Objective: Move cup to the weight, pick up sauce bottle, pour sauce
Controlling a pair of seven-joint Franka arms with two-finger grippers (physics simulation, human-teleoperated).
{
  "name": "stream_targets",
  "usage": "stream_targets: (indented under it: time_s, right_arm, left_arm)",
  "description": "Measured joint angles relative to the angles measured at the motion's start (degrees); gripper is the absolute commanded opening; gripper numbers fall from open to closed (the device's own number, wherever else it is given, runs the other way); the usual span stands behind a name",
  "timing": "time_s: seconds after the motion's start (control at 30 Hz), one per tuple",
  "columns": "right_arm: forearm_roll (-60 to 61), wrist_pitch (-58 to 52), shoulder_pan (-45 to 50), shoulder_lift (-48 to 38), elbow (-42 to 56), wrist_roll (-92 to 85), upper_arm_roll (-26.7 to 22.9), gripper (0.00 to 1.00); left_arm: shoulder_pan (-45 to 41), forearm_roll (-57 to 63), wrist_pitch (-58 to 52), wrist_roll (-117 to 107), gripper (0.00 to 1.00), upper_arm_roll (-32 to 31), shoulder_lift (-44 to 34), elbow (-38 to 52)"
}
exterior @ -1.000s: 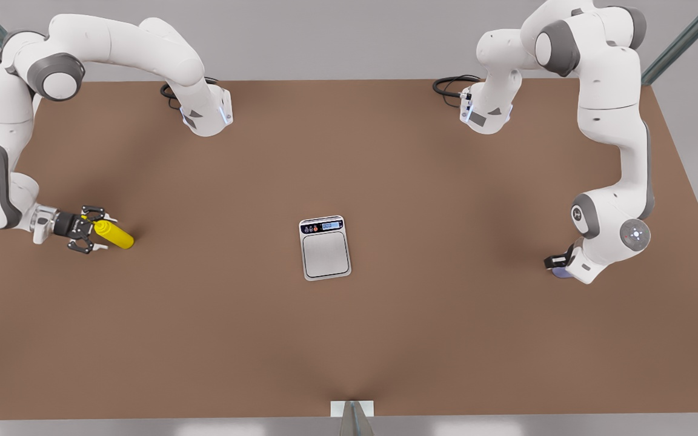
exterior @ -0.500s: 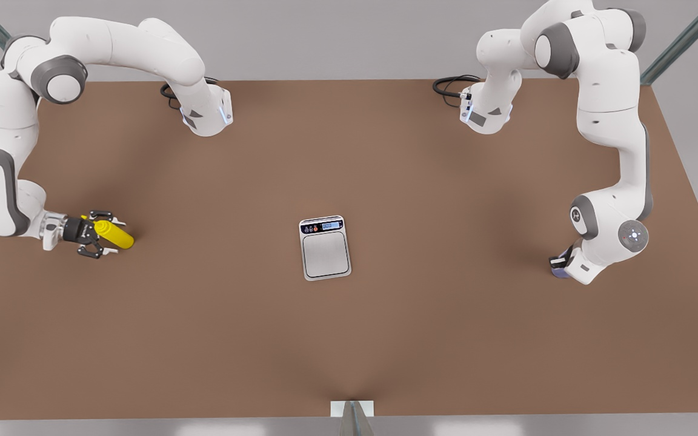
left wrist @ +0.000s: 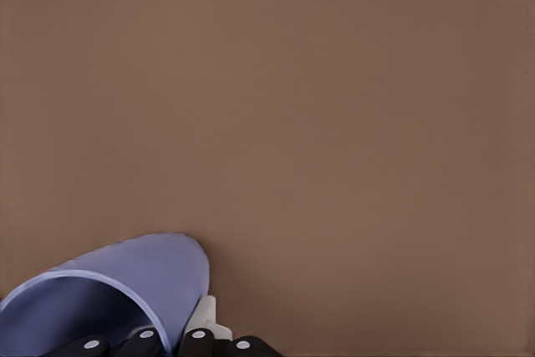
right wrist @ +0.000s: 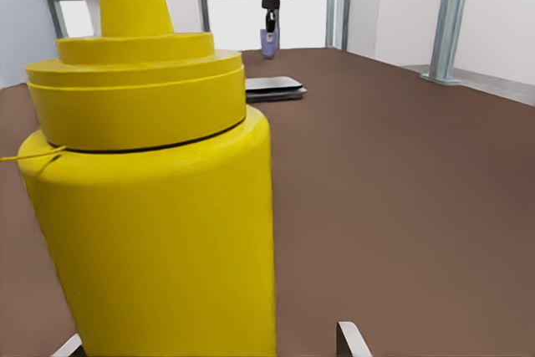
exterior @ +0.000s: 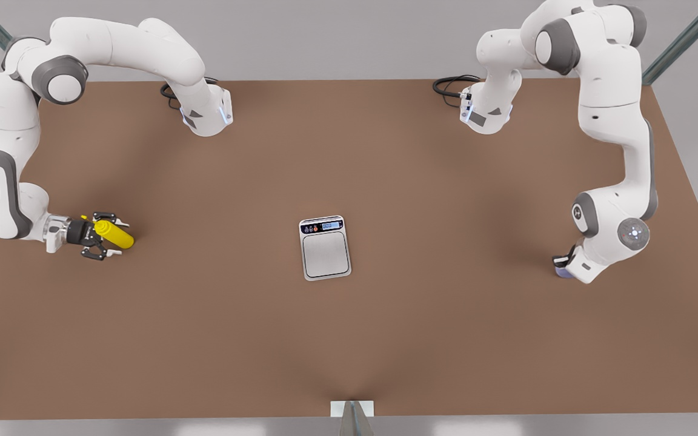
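Observation:
The yellow sauce bottle (exterior: 116,235) stands upright near the table's edge at the front view's left. My right gripper (exterior: 102,235) is open, with one finger on each side of the bottle's body. In the right wrist view the bottle (right wrist: 159,206) looms close and a finger pad (right wrist: 351,339) stands apart from it. The lavender cup (left wrist: 125,290) is at the front view's right, mostly hidden under the arm, with a sliver of the cup (exterior: 562,273) showing. My left gripper (left wrist: 180,336) is shut on its wall. The weight (exterior: 325,248) lies mid-table, bare.
The brown table (exterior: 446,339) spreads wide between the arms. Both arm bases (exterior: 206,115) stand at its far edge with black cables beside them. A small white bracket (exterior: 352,409) sits at the near edge. Metal posts (right wrist: 449,18) rise beyond the table.
The right gripper has slid forward toward the bottle, its fingers now further around it. The left arm has shifted slightly toward the front view's right and lower over the cup.

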Motion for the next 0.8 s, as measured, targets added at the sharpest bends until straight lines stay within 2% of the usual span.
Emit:
stream_targets:
  time_s: [0.03,0.07,0.13,0.33,0.8]
  right_arm:
    - [0.0,0.0,0.0,0.0,0.0,0.0,0.0,1.00]
    - [0.0,0.0,0.0,0.0,0.1,0.0,0.1,0.90]
    - [0.0,0.0,0.0,0.0,0.1,0.0,0.2,0.76]
    - [0.0,0.0,0.0,0.2,0.4,0.1,0.5,0.72]
    - [0.4,0.0,-0.1,0.3,0.4,0.1,0.5,0.65]
  left_arm:
    - [-0.2,0.1,0.1,-0.8,0.21,-0.5,-0.3,0.0]
    - [-1.8,0.2,0.2,-2.4,0.21,-0.6,-0.3,0.0]
    - [-2.5,0.3,0.1,-4.2,0.21,-0.9,-0.8,0.0]
    - [-10.3,0.4,-2.1,-16.9,0.21,-1.5,-2.9,0.1]
    - [-26.8,-0.6,-2.5,-44.2,0.21,-2.0,-1.4,3.6]
